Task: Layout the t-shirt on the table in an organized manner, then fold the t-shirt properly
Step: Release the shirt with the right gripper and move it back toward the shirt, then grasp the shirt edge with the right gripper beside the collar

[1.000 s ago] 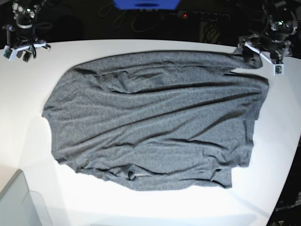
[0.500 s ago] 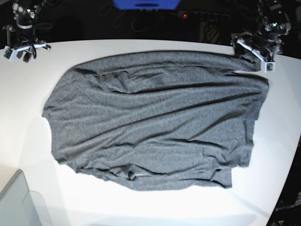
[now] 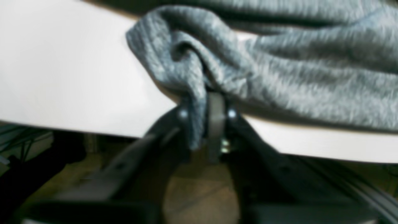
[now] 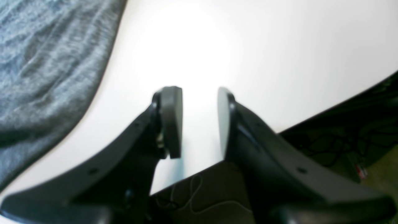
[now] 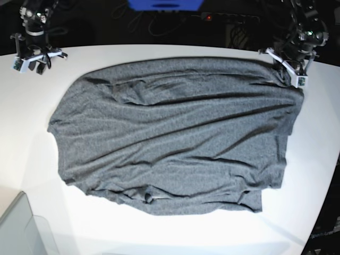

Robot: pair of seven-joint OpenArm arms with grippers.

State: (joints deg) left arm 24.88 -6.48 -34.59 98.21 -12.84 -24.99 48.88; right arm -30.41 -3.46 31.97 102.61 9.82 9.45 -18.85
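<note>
The dark-grey t-shirt (image 5: 175, 133) lies spread and wrinkled across the white table (image 5: 319, 133). At the shirt's far right corner, my left gripper (image 5: 285, 66) is shut on a bunched fold of the cloth. The left wrist view shows that fold of the t-shirt (image 3: 279, 71) pinched between the jaws of the left gripper (image 3: 203, 115), just over the table (image 3: 62, 77) edge. My right gripper (image 5: 36, 58) hovers at the far left corner, apart from the shirt. In the right wrist view the right gripper (image 4: 199, 121) stands open over bare table (image 4: 279, 62), with the t-shirt (image 4: 46, 62) off to its left.
A translucent grey bin corner (image 5: 21, 228) sits at the near left. Beyond the table's curved far edge are a blue object (image 5: 164, 4), a power strip (image 5: 228, 17) and dark cables. The table edge runs close to both grippers.
My left gripper has moved in onto the shirt's far right corner and shut on the cloth. The right arm has shifted slightly to the right, still open.
</note>
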